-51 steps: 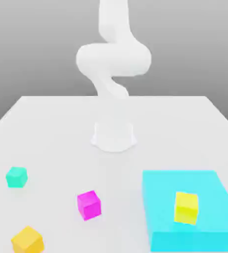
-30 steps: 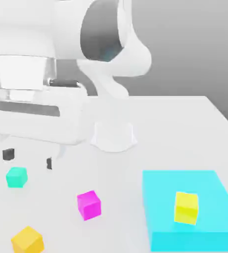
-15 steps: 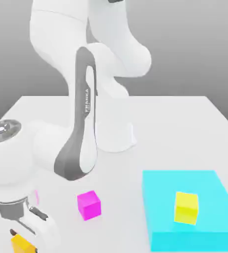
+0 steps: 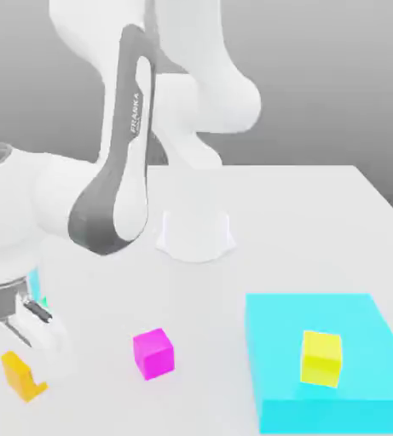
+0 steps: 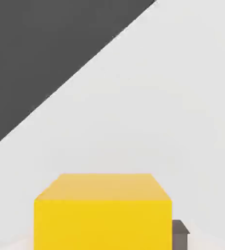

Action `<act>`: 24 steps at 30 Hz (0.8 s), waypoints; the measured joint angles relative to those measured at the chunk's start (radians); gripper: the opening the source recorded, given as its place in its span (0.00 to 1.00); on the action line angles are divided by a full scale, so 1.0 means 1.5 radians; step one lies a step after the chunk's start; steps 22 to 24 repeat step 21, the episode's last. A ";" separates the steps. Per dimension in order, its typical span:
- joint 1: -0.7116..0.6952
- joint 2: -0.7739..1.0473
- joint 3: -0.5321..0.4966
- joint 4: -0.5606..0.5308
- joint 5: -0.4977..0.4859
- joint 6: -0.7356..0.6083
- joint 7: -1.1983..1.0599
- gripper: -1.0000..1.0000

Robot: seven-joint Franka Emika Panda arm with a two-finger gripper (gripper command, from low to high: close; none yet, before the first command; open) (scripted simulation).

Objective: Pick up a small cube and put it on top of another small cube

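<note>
The small cube (image 4: 16, 372), amber-orange, hangs a little above the white table at the exterior view's left, near the front. My gripper (image 4: 31, 368) is shut on it, and a white finger covers part of its right side. The hand view has the same cube (image 5: 103, 211) close up between the jaws, with a dark fingertip (image 5: 180, 233) beside it. A magenta cube (image 4: 153, 353) rests on the table to the right of the held cube. A sliver of a teal cube (image 4: 35, 283) peeks out behind my arm.
A low cyan block (image 4: 353, 400) lies at the front right with a lemon-yellow cube (image 4: 320, 358) on top. The arm's white base (image 4: 195, 234) stands mid-table. My bulky forearm (image 4: 29, 213) hangs over the table's left side.
The jaws have shut on the amber-orange cube. Since half a second ago the hand has risen with it, carrying the cube up and slightly left.
</note>
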 joint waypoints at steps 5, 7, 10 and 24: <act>-0.032 -0.082 -0.065 -0.085 -0.024 0.005 0.098 0.00; -0.062 -0.116 -0.089 -0.119 -0.048 0.008 0.148 0.00; -0.120 -0.169 -0.104 -0.170 -0.098 0.011 0.232 0.00; -0.176 -0.060 -0.051 -0.205 0.023 0.145 0.188 1.00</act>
